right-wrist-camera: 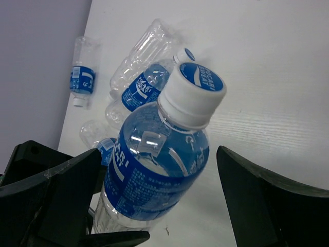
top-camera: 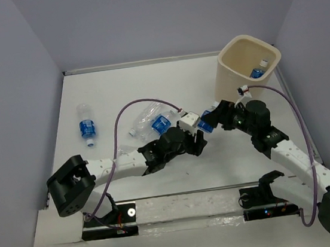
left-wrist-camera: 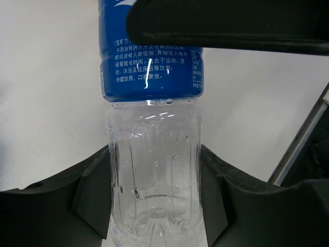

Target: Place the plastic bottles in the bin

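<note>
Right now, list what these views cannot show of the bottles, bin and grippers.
- Top external: near wall of the bin hides part of its inside; one bottle inside shows, others possible.
- Top external: left gripper and right gripper merge into dark shapes; grip on the held bottle unreadable.
- Left wrist: held bottle's cap cut off by top edge.
- Right wrist: its base cut off by bottom edge.

A lab test cell: white table (top-camera: pixel 149 89) boxed by plain grey walls (top-camera: pixel 4 89)

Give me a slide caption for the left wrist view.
Left hand grips a clear, blue-labelled plastic bottle near its base.
</note>
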Motion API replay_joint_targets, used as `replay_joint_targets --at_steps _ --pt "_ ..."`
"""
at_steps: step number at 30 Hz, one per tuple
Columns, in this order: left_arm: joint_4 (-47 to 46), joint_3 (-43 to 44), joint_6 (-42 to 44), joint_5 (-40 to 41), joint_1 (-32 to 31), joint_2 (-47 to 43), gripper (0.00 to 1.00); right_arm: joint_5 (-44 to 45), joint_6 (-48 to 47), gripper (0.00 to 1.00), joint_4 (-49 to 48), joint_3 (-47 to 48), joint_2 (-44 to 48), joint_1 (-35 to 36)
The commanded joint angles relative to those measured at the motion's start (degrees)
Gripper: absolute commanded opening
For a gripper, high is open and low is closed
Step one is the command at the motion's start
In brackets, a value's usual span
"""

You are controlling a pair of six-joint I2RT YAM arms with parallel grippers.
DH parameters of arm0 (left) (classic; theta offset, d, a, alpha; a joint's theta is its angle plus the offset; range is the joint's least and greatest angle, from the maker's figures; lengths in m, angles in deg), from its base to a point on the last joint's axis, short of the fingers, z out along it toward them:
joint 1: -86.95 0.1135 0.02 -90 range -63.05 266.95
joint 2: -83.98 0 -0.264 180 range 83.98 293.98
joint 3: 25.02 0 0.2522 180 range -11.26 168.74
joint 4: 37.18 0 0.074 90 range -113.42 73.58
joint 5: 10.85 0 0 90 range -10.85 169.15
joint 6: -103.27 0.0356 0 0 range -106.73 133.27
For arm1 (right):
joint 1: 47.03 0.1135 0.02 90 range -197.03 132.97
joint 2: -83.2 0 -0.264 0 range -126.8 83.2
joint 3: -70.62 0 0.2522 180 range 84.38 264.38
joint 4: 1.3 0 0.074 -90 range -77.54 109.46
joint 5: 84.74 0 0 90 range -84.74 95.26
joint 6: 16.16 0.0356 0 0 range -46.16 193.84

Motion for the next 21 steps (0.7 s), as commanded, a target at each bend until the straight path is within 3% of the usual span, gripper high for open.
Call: replay_joint_targets --at_steps 1,4,8,9,11,12,14,16,21 --pt "-7.57 -0.63 -0.12 -4.34 -0.72 -2.95 0.43 -5.96 0.94 1.00 -7.61 0.54 -1.44 0.14" --pt "-8.18 -0.90 0.15 -5.57 -0.72 -4.10 0.43 -5.96 1.29 0.91 -8.57 0.72 -1.97 0.14" --pt "-7.75 -1.25 -0.20 -4.70 -0.72 -6.12 0.50 -5.70 1.91 0.59 -9.11 1.85 -2.06 0.14" --pt "-7.31 -1.34 -0.55 -3.65 -0.72 -6.47 0.65 -5.09 1.56 0.47 -8.58 2.38 -1.71 0.14" --pt "-5.91 -1.42 -1.86 -1.11 -0.72 -7.61 0.81 -3.16 0.42 0.37 -7.36 5.97 -0.84 0.14" --pt "-5.20 -1.51 -2.48 -1.09 -0.72 -8.14 0.81 -2.28 -0.54 0.37 -6.22 7.91 -0.66 0.14" --pt "-2.84 -2.04 -4.50 3.11 -0.72 -10.41 0.93 1.66 -5.62 0.32 -1.66 14.91 -1.00 0.14" --pt "-0.90 -2.65 -6.08 5.40 -0.72 -12.44 0.97 5.27 -8.43 0.32 0.10 20.21 -1.79 0.14" --pt "7.96 -4.93 -12.84 15.22 -0.63 -21.75 0.99 23.45 -16.36 0.30 2.14 33.92 -6.18 0.14"
